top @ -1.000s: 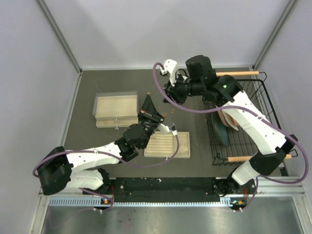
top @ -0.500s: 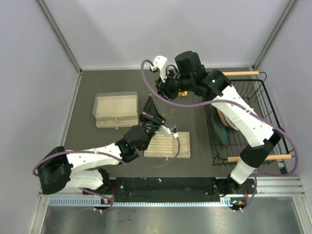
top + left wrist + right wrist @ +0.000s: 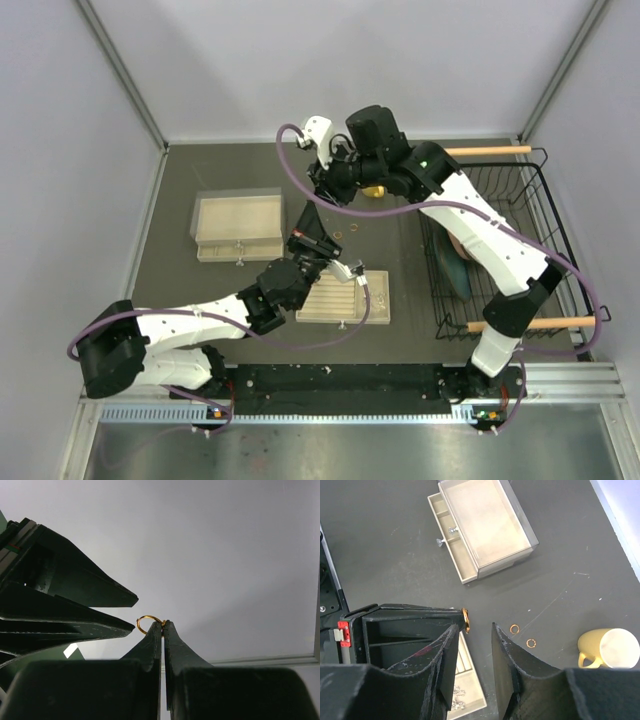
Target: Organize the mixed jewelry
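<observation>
Cream drawer box (image 3: 238, 228) sits near the dark table's (image 3: 185, 190) left edge, slotted cream tray (image 3: 335, 300) mid-front, two copper rings (image 3: 514, 628) behind it, black wire rack (image 3: 530, 190) along the right edge.

Left arm (image 3: 190, 325) and right arm (image 3: 502, 247) presented white link shells with black joints. A purple cable (image 3: 284, 165) ran along each. The left gripper (image 3: 162, 624) had dark, tapered wedge fingers (image 3: 150, 647). A red tag (image 3: 342, 631) was noted at the right wrist view's lower left.

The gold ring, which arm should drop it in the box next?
Right, probably. The left fingers are shut on the gold ring, close beside the right fingertips. The right fingers are open, hold nothing, and reach in to take the ring over.
</observation>
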`<state>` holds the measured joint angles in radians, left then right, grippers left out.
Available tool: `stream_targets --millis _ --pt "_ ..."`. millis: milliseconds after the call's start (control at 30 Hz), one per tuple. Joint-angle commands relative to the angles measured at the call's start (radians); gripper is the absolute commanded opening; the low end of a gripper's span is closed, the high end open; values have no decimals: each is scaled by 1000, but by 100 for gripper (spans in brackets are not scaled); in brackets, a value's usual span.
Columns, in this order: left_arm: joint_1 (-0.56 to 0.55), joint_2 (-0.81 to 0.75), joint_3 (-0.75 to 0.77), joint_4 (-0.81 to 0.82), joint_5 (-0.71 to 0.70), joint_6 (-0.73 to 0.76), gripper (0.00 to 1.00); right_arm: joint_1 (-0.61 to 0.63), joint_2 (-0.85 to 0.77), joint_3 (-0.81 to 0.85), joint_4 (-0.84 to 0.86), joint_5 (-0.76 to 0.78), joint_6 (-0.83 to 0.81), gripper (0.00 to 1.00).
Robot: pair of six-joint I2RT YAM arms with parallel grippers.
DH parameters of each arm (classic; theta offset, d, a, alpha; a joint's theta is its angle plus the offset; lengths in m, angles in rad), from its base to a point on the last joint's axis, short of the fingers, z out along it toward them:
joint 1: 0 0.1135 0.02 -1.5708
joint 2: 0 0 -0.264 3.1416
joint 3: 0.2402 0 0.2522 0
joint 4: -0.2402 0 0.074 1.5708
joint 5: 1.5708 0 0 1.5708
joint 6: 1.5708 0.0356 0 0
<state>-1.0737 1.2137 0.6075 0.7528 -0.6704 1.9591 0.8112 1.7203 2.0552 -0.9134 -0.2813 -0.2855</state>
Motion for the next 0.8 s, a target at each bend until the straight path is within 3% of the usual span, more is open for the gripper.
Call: stream_targets --millis 0,333,767 --pt "-9 -20 15 23 -6 -20 0 14 16 56 15 4 2 33" --pt "-12 -23 12 16 -8 -25 0 14 35 63 15 -2 6 29" --pt "-11 -29 23 -47 -43 -63 0 17 25 56 10 -2 6 0"
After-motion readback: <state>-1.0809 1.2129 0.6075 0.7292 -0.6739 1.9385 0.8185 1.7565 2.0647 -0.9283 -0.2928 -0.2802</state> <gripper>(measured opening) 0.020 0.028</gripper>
